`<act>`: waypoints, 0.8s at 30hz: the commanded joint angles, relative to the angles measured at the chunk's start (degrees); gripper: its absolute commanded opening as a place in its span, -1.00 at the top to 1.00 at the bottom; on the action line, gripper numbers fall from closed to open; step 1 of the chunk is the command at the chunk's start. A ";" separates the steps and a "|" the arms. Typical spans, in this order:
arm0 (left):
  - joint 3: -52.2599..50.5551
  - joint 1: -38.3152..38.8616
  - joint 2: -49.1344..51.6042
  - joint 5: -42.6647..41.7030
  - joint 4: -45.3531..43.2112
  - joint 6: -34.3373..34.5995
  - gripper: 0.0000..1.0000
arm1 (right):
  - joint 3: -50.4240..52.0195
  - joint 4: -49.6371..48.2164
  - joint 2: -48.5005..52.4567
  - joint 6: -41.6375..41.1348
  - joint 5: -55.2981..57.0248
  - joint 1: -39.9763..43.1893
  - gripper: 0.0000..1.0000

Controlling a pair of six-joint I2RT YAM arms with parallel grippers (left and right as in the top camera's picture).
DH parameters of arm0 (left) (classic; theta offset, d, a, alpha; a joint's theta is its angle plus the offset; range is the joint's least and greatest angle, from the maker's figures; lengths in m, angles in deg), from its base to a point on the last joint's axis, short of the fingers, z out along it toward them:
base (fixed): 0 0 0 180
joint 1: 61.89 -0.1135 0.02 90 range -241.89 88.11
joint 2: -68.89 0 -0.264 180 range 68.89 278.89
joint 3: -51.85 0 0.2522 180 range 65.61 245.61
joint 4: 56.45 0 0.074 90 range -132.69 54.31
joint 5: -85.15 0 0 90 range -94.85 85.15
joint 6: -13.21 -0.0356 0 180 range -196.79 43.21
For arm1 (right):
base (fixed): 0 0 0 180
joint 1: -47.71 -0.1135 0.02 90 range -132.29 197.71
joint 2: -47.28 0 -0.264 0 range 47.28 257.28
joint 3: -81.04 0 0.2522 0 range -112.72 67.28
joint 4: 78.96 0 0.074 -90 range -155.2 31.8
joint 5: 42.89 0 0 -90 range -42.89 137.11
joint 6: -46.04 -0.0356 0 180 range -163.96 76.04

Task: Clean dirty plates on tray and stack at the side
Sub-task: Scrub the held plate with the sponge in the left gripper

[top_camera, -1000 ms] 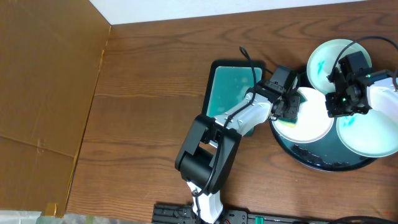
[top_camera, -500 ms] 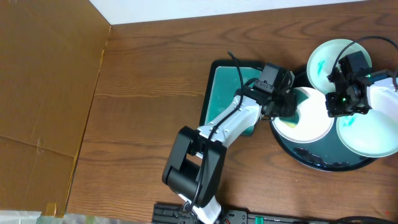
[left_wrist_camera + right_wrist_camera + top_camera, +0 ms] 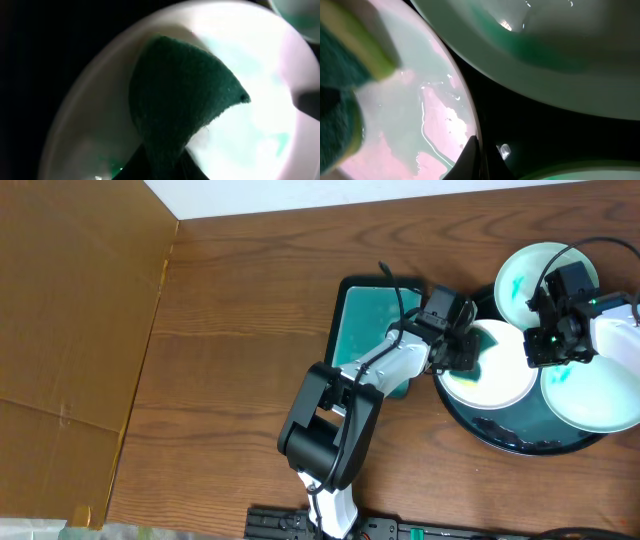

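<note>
The round black tray (image 3: 500, 435) sits at the right with three white plates on it. My left gripper (image 3: 458, 345) is shut on a green-and-yellow sponge (image 3: 180, 105) and presses it on the left plate (image 3: 500, 375), which fills the left wrist view (image 3: 260, 100). My right gripper (image 3: 545, 345) is shut on that plate's right rim (image 3: 420, 115); its fingers (image 3: 477, 155) pinch the edge, and the sponge (image 3: 350, 60) shows at the left. A second plate (image 3: 522, 275) with a teal smear lies at the back and a third (image 3: 600, 390) at the right.
A rectangular black-rimmed teal dish (image 3: 365, 320) lies just left of the tray, under my left arm. A brown cardboard wall (image 3: 70, 330) stands along the left side. The second plate's underside (image 3: 545, 50) hangs over the dark tray floor (image 3: 530, 130).
My left gripper swung a little left and back to the right with the sponge on the left plate; its elbow shifted too. The right arm has not moved.
</note>
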State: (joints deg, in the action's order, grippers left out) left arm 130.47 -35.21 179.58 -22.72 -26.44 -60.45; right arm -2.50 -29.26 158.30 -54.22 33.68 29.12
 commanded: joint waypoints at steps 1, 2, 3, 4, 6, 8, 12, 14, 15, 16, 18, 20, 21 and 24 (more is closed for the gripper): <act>-1.42 -2.29 4.94 23.82 0.24 -1.51 0.85 | -0.87 0.15 0.35 0.04 0.09 0.17 0.97; -1.42 -2.40 4.92 26.08 0.31 -1.51 0.86 | -0.87 0.28 0.35 0.02 0.09 0.17 0.97; -1.42 -2.58 4.90 28.15 0.35 -1.51 0.86 | -0.87 0.37 0.35 0.02 0.09 0.17 0.97; -1.42 -2.80 4.79 29.16 0.33 -1.49 0.86 | -0.87 0.50 0.35 0.02 0.09 0.17 0.97; -1.36 -3.06 4.13 28.63 0.33 -1.25 0.85 | -0.87 0.59 0.35 0.02 0.09 0.17 0.97; -1.25 -3.04 2.75 27.32 0.31 -1.27 0.85 | -0.87 0.55 0.35 0.04 0.09 0.17 0.97; -1.09 -2.93 -3.10 23.45 -0.50 -1.27 0.86 | -0.87 0.50 0.35 0.02 0.09 0.17 0.97; -1.09 -2.93 -6.75 22.97 -1.11 -1.05 0.86 | -0.87 0.48 0.35 0.02 0.09 0.17 0.97; -1.09 -2.93 -8.50 22.62 -1.40 -0.70 0.86 | -0.87 0.48 0.35 0.04 0.09 0.17 0.97; -1.09 -2.93 -9.86 21.97 -1.44 -0.04 0.86 | -0.87 0.48 0.35 0.02 0.09 0.17 0.97; -1.09 -2.93 -12.15 17.88 -1.51 0.68 0.87 | -0.87 0.50 0.35 0.02 0.09 0.17 0.97; -1.09 -2.93 -12.70 12.72 -1.29 0.66 0.86 | -0.87 0.48 0.35 0.02 0.11 0.17 0.97; -1.11 -2.93 -12.61 9.31 -0.81 0.66 0.86 | -0.87 0.48 0.35 0.02 0.11 0.17 0.97; -1.22 -2.51 -11.02 1.31 1.27 0.70 0.86 | -0.87 0.48 0.35 0.04 0.11 0.17 0.97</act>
State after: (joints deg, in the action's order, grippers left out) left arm 129.42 -38.42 166.69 -11.02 -27.07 -60.23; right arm -2.81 -28.95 158.30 -54.22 32.85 29.12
